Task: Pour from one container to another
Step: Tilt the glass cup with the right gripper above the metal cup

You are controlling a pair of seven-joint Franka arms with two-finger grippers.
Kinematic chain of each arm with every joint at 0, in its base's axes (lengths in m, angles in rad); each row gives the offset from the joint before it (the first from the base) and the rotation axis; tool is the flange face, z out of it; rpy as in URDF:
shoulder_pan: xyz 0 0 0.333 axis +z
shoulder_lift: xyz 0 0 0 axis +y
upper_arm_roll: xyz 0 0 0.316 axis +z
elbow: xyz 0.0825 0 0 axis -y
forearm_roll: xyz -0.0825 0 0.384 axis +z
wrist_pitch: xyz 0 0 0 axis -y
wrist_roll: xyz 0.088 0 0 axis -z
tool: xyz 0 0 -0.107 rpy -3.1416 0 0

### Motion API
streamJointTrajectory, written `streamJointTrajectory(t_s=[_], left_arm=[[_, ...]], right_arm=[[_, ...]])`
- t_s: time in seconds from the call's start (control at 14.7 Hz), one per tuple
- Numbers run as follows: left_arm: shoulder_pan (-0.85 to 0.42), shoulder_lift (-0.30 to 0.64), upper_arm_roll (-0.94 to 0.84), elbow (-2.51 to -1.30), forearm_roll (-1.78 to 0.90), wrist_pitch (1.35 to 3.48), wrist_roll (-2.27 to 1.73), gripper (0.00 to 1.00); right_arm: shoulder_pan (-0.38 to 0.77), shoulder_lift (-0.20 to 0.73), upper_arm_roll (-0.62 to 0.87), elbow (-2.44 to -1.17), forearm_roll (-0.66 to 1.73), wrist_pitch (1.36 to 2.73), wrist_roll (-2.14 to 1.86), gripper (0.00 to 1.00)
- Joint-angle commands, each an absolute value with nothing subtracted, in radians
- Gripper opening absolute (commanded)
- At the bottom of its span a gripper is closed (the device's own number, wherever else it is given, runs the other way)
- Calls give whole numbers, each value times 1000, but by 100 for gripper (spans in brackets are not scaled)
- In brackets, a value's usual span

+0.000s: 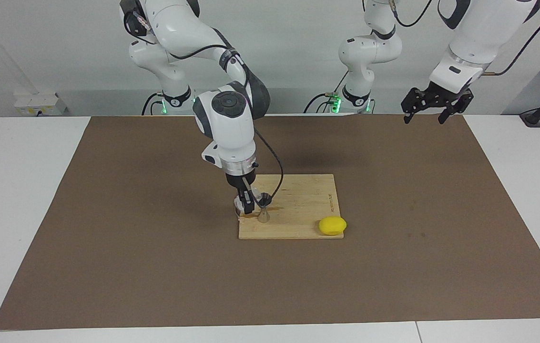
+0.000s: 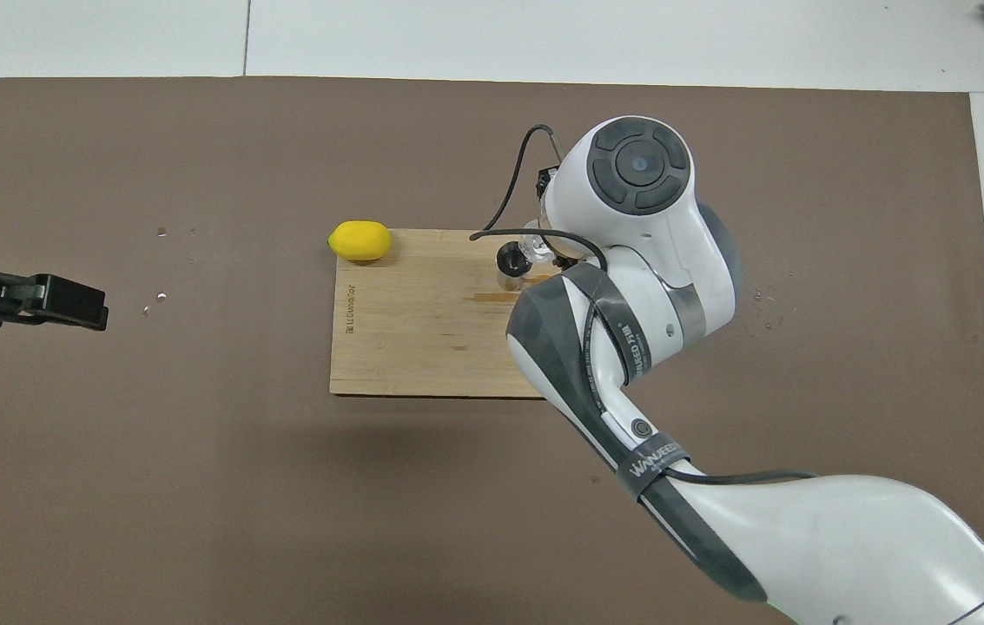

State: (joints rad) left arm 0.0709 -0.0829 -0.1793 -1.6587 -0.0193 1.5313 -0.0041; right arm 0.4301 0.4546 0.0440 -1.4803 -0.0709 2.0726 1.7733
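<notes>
My right claw (image 1: pixel 247 206) hangs low over the wooden board (image 1: pixel 298 200), at the board's end toward my right arm, and it is clamped on the small clear glass cup (image 1: pixel 243 202). From the overhead camera my own wrist covers most of that claw, and only a sliver of the cup (image 2: pixel 535 249) shows past it. The cup sits inside the claw's grip, just beside the steel jigger (image 1: pixel 263 208), toward my right arm's end of the tabletop. Whether cup and jigger touch I cannot tell. The jigger stands upright on the board, its dark open mouth (image 2: pixel 512 258) facing up, near the board edge farther from me. A darker wet-looking streak (image 2: pixel 496 297) marks the wood a little nearer to me than the jigger. A yellow lemon (image 1: pixel 332 225) rests at the board's corner toward my left arm's end, farther from me, partly on the board. The board lies on a brown mat (image 1: pixel 107 267) covering the tabletop. My left claw (image 1: pixel 433 110) waits in the air over the mat's edge at my left arm's end, its fingers spread wide and holding nothing.
</notes>
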Motion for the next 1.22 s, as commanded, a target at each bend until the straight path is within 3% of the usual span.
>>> streamJointTrajectory(t_s=[0.0, 1.15], left_arm=[[22, -112, -137, -1695, -26, 1526, -3, 100], [46, -117, -135, -1689, -26, 1528, -3, 100]], right_arm=[[440, 462, 46, -1457, -124, 2057, 1735, 0], [480, 446, 48, -1503, -273, 2066, 1631, 0]])
